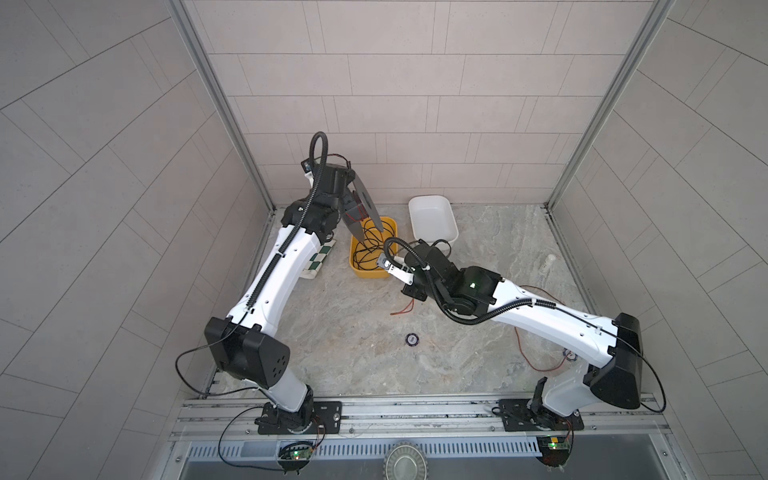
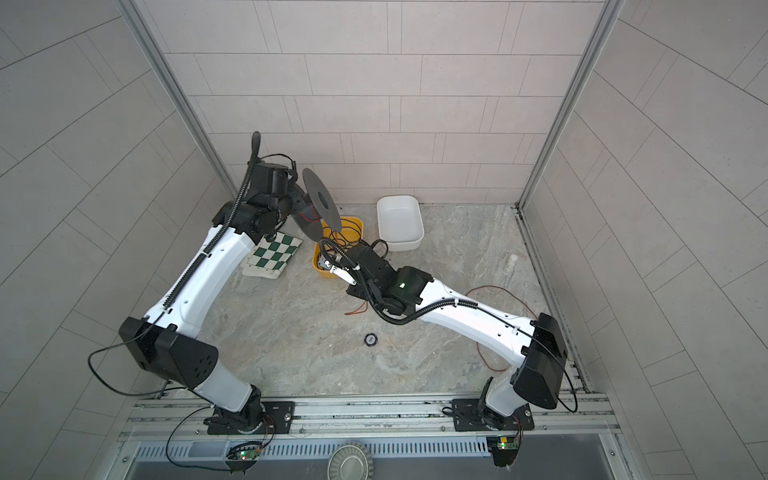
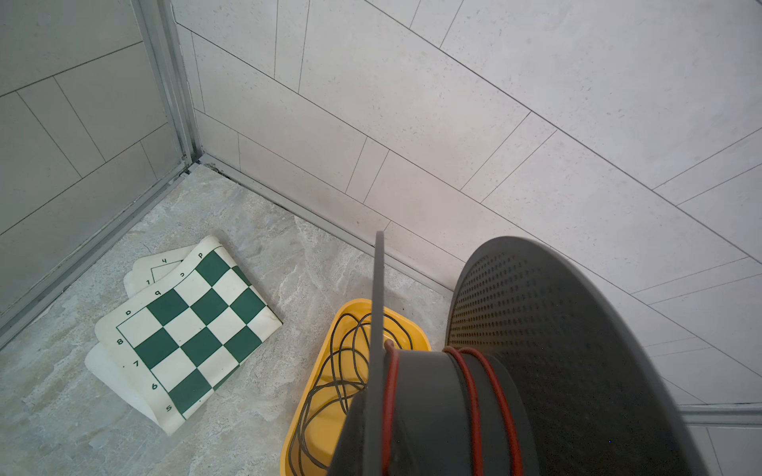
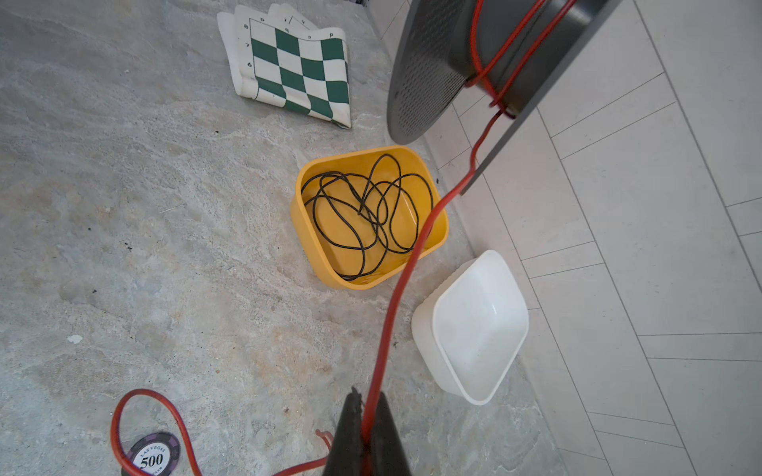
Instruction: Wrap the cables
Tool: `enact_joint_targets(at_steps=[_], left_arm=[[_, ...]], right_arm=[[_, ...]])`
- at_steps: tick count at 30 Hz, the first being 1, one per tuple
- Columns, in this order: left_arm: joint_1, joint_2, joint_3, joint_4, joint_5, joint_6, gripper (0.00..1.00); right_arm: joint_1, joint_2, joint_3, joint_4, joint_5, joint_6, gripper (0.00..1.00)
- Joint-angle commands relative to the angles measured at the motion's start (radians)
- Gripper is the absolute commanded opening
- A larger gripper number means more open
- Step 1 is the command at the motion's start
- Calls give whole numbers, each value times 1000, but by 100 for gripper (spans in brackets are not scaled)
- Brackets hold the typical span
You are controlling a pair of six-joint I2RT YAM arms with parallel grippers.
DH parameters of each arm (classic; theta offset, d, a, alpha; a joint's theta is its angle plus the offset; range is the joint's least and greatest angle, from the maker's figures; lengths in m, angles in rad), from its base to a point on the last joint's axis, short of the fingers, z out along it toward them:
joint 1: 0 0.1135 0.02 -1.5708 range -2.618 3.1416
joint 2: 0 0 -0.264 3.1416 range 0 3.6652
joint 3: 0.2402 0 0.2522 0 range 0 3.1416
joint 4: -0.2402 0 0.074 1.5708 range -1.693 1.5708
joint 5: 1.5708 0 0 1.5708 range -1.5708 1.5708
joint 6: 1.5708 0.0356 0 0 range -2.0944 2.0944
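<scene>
A grey spool with two wide flanges hangs in the air over the yellow bin, at the end of my left arm. My left gripper is shut on it, its jaws hidden behind the hub in the left wrist view. A few turns of the cables, one thin red wire, lie round the spool's hub. From the spool the red wire runs taut down to my right gripper, which is shut on it. More red wire trails in loose loops on the floor under the right arm.
The yellow bin holds a tangled thin black cable. A white bin stands beside it by the back wall. A folded green-and-white chess mat lies in the back left corner. A poker chip lies mid-floor, a small white bottle at the right.
</scene>
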Motion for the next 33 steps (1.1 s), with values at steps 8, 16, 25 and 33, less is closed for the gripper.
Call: enact_joint_targets(at_steps=[8, 16, 25, 33], left_arm=[[-86, 34, 40, 20, -130, 135, 0], [-138, 45, 77, -96, -91, 253, 0], [-185, 55, 139, -251, 30, 353, 0], [-198, 53, 160, -377, 188, 459, 0]], right_arm=[[-1, 3, 154, -11, 58, -88, 0], [-56, 17, 246, 16, 59, -37, 0], [-159, 55, 348, -22, -4, -11, 0], [-249, 139, 435, -76, -63, 36, 0]])
